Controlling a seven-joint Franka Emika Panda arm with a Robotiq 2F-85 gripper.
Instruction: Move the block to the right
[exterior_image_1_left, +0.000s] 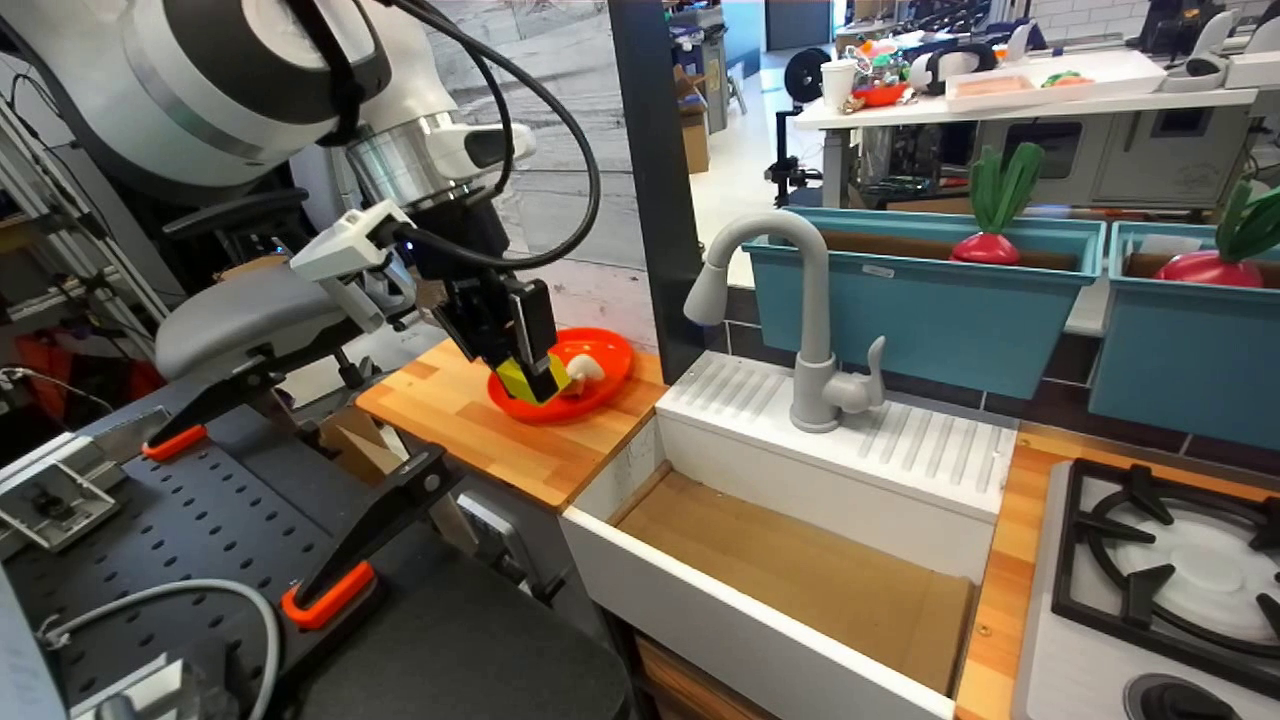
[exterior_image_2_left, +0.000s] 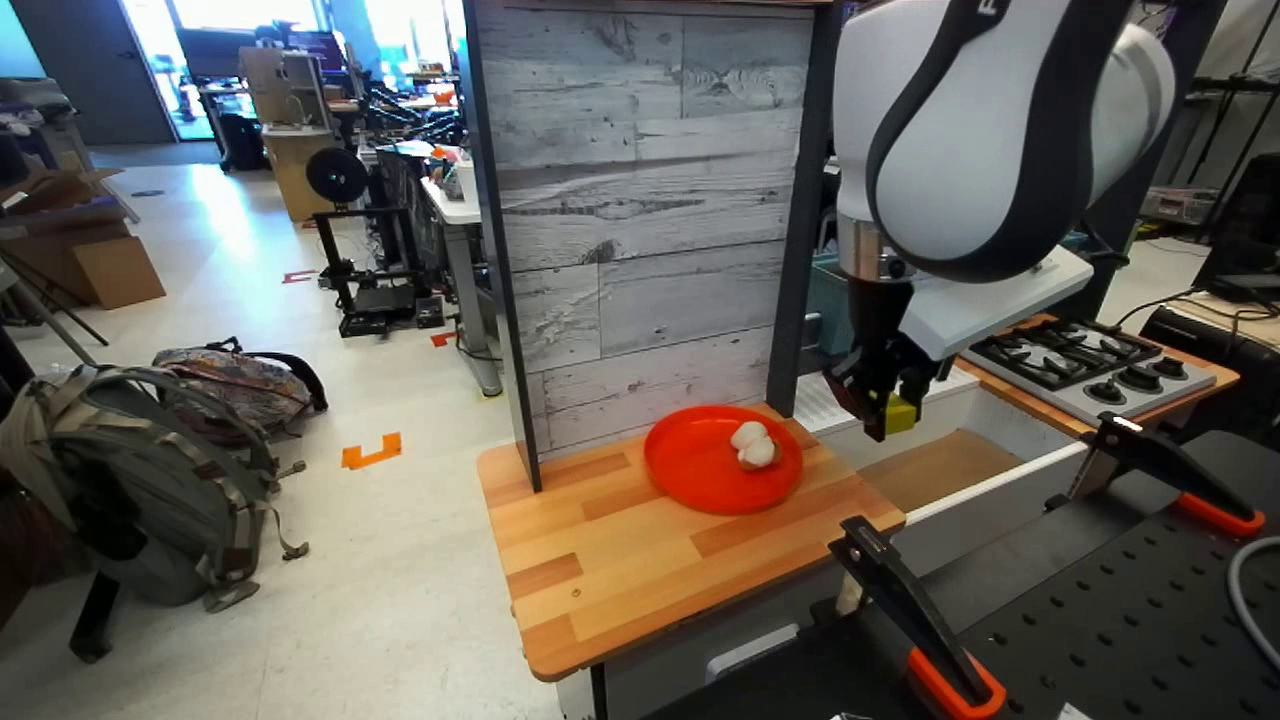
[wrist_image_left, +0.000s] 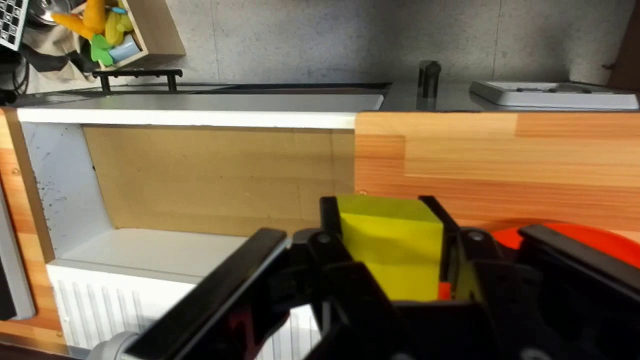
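In a cluttered room, a striped wooden counter (exterior_image_2_left: 620, 580) meets a white-walled sink (exterior_image_1_left: 700, 625). The black two-fingered gripper (wrist_image_left: 386, 220) pinches the small bright yellow block (exterior_image_2_left: 901, 414) aloft, apart from the round red plate (exterior_image_2_left: 695, 470) bearing a pale rounded lump (exterior_image_2_left: 757, 450). Carrying rightward likely calls for steady pressure, height over the sink's rim, then gentle, level lowering.

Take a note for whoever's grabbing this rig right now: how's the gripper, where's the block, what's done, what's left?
Gripper: closed on the yellow block.
Where: the block is held in the air; the wrist view shows it near the border between sink and wooden counter. The red plate is on the counter.
Done: block gripped and off the surface.
Left: probably carry it right, lower it, release. The exact drop spot isn't marked.
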